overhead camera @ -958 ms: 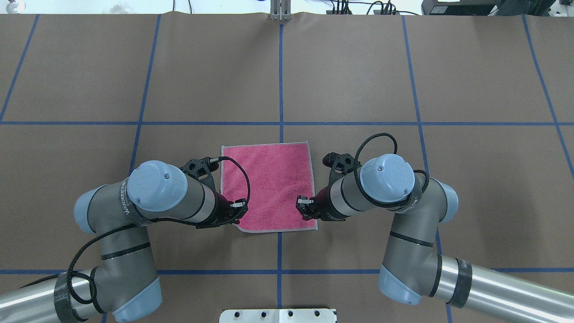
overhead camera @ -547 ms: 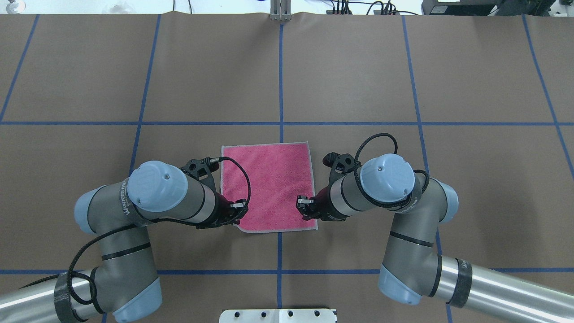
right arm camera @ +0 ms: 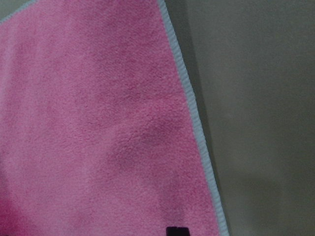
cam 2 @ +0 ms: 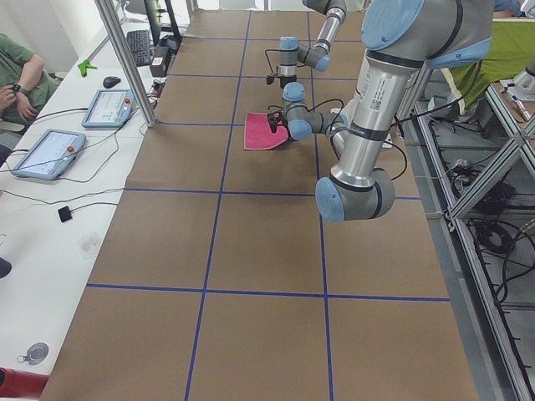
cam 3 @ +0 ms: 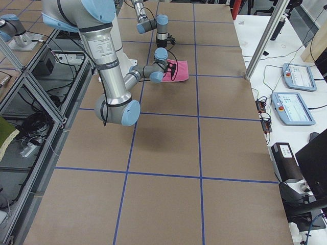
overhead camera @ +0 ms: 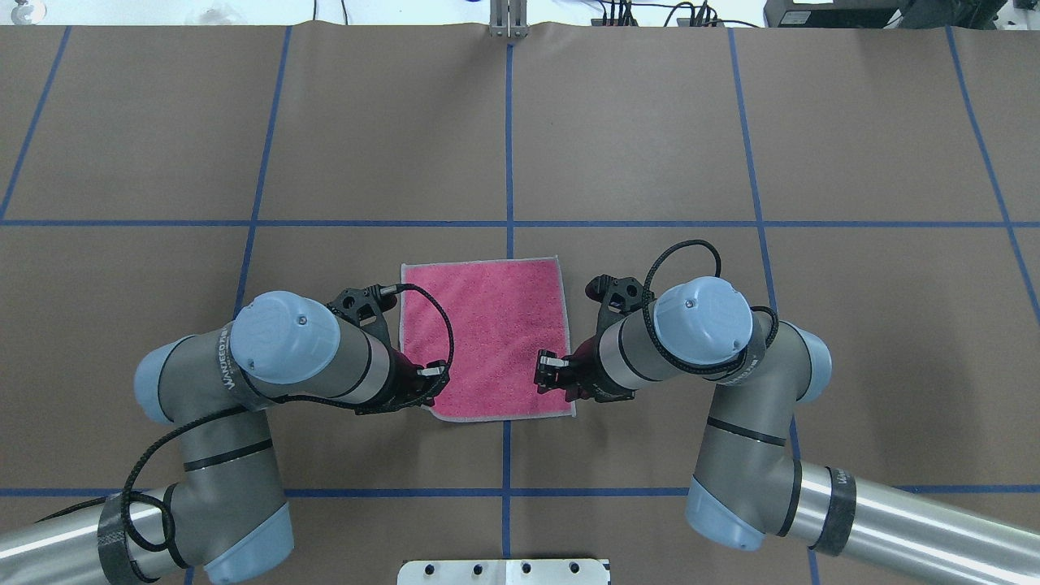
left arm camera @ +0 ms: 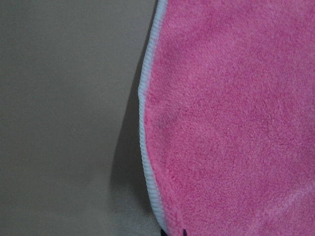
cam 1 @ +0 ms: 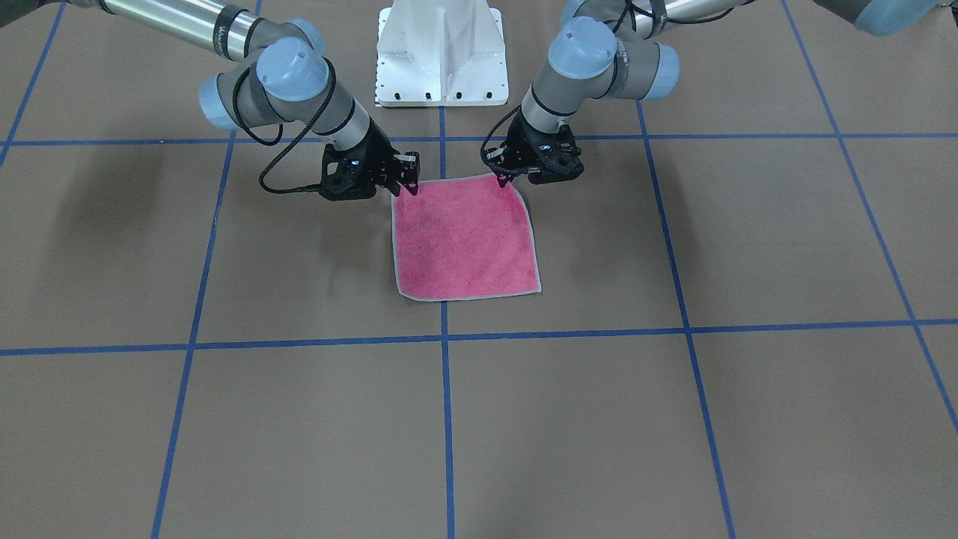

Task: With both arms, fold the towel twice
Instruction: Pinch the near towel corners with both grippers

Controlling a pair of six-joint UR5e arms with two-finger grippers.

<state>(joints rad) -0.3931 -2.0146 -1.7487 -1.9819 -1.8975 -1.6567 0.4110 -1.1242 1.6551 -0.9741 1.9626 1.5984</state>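
Observation:
The towel point(cam 1: 464, 239) lies pink face up on the brown table, near the middle in the overhead view point(overhead camera: 487, 333). My left gripper point(overhead camera: 431, 388) is at its near left corner and pinches that corner in the front view point(cam 1: 503, 178). My right gripper point(overhead camera: 554, 380) is at the near right corner point(cam 1: 408, 183). The left is shut on the towel, the right is partly open. In the left wrist view the towel point(left arm camera: 231, 123) fills the right part of the frame, and its light edging stands a little off the table over a shadow. The right wrist view shows the same towel point(right arm camera: 88, 123). The dark grey face is hidden.
The white pedestal base point(cam 1: 441, 52) stands behind the towel between the arms. Blue tape lines point(overhead camera: 509, 146) grid the table. A metal post point(overhead camera: 508, 20) stands at the far edge. A side table with tablets point(cam 2: 48, 152) and a seated person point(cam 2: 17, 75) are beyond it.
My right gripper has opened slightly over the towel's near right corner. The near edge of the towel has not moved. The left arm has not visibly moved.

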